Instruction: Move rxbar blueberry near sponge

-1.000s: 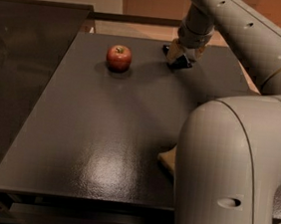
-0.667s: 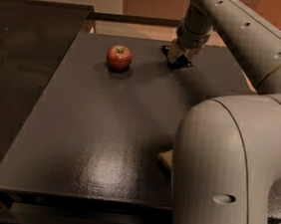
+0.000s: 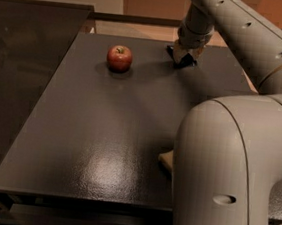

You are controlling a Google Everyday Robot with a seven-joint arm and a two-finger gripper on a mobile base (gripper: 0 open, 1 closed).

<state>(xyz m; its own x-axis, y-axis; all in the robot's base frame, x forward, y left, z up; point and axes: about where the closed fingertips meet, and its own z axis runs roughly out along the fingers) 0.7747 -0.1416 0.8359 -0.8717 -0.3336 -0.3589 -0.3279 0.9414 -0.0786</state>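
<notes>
Progress, early stage: at one o'clock on the desk [image 3: 104, 130] your end effector [image 3: 187, 54] appears clamped on the rxbar blueberry [image 3: 179, 59], well apart from the sponge [image 3: 165, 160] at five o'clock, so the carry remains.

Red apple [image 3: 119, 58] on a matte charcoal table [image 3: 104, 130], glossy pale sheen toward the near edge. Beige-grey tool [image 3: 187, 53] at the table's far edge, directly over the navy-black rxbar blueberry [image 3: 180, 61]. Pale yellow sliver of sponge [image 3: 165, 159] beside the light grey arm [image 3: 224, 183].
</notes>
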